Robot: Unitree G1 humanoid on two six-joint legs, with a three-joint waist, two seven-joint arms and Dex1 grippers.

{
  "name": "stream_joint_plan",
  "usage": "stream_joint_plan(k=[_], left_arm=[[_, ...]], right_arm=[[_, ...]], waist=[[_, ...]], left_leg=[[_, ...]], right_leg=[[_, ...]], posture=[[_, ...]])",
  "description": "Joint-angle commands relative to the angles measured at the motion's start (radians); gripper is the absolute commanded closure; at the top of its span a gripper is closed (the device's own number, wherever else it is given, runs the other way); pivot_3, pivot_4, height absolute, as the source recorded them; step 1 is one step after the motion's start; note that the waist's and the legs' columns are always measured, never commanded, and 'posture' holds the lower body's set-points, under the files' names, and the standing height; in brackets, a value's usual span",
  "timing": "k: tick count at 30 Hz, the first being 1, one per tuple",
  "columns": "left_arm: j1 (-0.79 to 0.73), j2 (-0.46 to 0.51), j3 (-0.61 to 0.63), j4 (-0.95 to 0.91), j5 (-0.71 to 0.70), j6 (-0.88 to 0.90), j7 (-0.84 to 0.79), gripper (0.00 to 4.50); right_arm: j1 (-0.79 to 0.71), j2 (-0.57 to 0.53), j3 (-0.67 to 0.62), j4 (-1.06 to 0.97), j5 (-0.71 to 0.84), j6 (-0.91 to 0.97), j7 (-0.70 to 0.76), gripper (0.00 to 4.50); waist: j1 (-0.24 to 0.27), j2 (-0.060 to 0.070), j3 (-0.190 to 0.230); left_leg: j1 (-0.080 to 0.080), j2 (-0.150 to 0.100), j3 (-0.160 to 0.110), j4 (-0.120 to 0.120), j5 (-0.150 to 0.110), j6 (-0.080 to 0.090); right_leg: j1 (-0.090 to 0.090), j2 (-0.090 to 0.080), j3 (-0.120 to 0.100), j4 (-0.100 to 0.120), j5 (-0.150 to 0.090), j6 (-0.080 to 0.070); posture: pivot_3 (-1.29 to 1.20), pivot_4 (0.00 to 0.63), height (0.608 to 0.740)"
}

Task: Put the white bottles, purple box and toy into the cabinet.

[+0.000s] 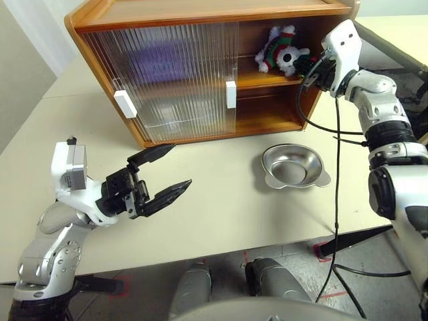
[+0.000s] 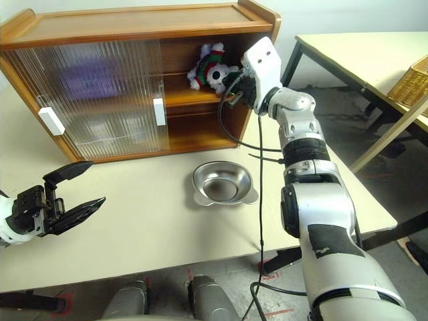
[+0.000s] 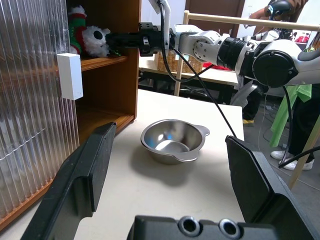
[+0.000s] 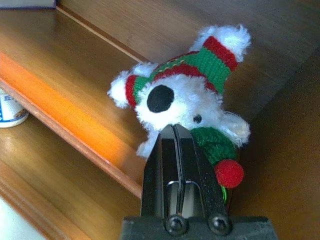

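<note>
Right wrist view looks along the right gripper (image 4: 175, 131), whose two black fingers are pressed flat together with nothing between them. Its tips are right at the toy (image 4: 186, 102), just under the dog's white face, and they may be touching the fur. The toy lies on its side on the top shelf of the cabinet (image 1: 200, 17), in the open part at the right end, near the side wall. Its long way runs slanted across the shelf: the striped legs point toward the back wall, and the red pompom of the hat lies toward the shelf's front edge, just beside the gripper. This view also shows a bit of one white bottle (image 4: 9, 111) on the bottom shelf, which the head views do not show. Behind the closed ribbed door, the head views show a blurry purple shape, likely the purple box (image 1: 162, 59), too fuzzy to be sure. The left gripper (image 1: 168, 171) hangs over the counter (image 1: 221, 214) with its fingers spread wide and empty, well apart from the toy. Left wrist view shows the steel bowl (image 3: 174, 141) on the counter in front of the cabinet, and a person's legs far behind.
</note>
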Motion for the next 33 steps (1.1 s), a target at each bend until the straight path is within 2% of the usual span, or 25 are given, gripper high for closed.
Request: stream_joint_plan(k=[1, 5, 11, 13, 17, 20, 24, 29, 33], left_arm=[[0.006, 0.003, 0.003, -0.015, 0.004, 0.000, 0.004, 0.00], [0.008, 0.002, 0.002, -0.016, 0.005, -0.001, 0.007, 0.00], [0.014, 0.003, 0.004, -0.018, 0.003, -0.002, 0.004, 0.00], [0.020, 0.005, 0.007, -0.019, 0.001, -0.001, 0.000, 0.00], [0.029, 0.016, 0.008, -0.020, 0.004, -0.001, -0.015, 0.00], [0.037, 0.025, 0.008, -0.017, 0.007, -0.001, -0.027, 0.00], [0.051, 0.040, 0.014, -0.012, 0.013, -0.002, -0.046, 0.00], [0.048, 0.040, 0.017, -0.001, 0.010, -0.006, -0.051, 0.00], [0.044, 0.029, 0.013, 0.000, 0.010, -0.009, -0.045, 0.00]], right_arm=[[-0.013, 0.006, -0.002, 0.002, 0.006, -0.012, 0.017, 4.48], [0.001, -0.013, -0.034, -0.060, 0.070, 0.038, 0.121, 4.48], [0.090, -0.107, -0.082, -0.295, 0.246, 0.316, 0.374, 4.48], [0.174, -0.173, -0.079, -0.416, 0.314, 0.465, 0.484, 3.89], [0.318, -0.285, -0.096, -0.589, 0.428, 0.742, 0.567, 2.44], [0.407, -0.361, -0.113, -0.645, 0.475, 0.907, 0.564, 1.41], [0.508, -0.449, -0.145, -0.624, 0.479, 1.029, 0.521, 0.04], [0.622, -0.492, -0.195, -0.616, 0.525, 1.182, 0.486, 0.04], [0.721, -0.478, -0.213, -0.668, 0.534, 1.213, 0.437, 0.04]], waist=[[0.000, 0.000, 0.000], [-0.001, 0.000, 0.000], [0.006, -0.001, 0.000], [0.010, -0.002, 0.001], [0.015, -0.003, 0.004], [0.016, -0.004, 0.007], [0.016, -0.009, 0.011], [0.012, -0.011, 0.015], [0.008, -0.011, 0.018]], left_leg=[[0.000, 0.000, 0.000, 0.000, 0.000, 0.000], [0.000, -0.001, 0.000, 0.000, 0.000, 0.000], [0.000, -0.005, 0.002, 0.001, 0.000, -0.001], [0.000, -0.006, 0.003, 0.002, 0.000, -0.001], [0.001, -0.010, 0.005, 0.002, 0.002, -0.008], [0.002, -0.011, 0.005, 0.002, 0.006, -0.014], [0.003, -0.012, 0.005, 0.002, 0.005, -0.015], [0.005, -0.012, 0.005, 0.002, 0.004, -0.016], [0.005, -0.012, 0.003, 0.001, 0.004, -0.017]], right_leg=[[0.000, 0.000, 0.000, 0.000, 0.000, 0.000], [0.000, 0.000, 0.000, 0.000, -0.001, 0.002], [0.001, 0.001, 0.000, 0.000, -0.003, 0.002], [0.003, 0.001, 0.000, 0.000, -0.004, 0.000], [0.005, 0.001, 0.001, 0.001, -0.005, -0.001], [0.006, 0.001, 0.001, 0.001, -0.010, 0.008], [0.008, 0.000, 0.002, 0.001, -0.011, 0.010], [0.009, -0.001, 0.002, 0.001, -0.011, 0.011], [0.009, 0.000, 0.001, 0.001, -0.012, 0.013]], posture=[[0.05, 0.070, 0.740], [0.05, 0.071, 0.740], [0.05, 0.071, 0.740], [0.04, 0.078, 0.740], [0.04, 0.084, 0.740], [0.04, 0.091, 0.740], [0.03, 0.095, 0.740], [0.03, 0.100, 0.740], [0.03, 0.099, 0.740]])
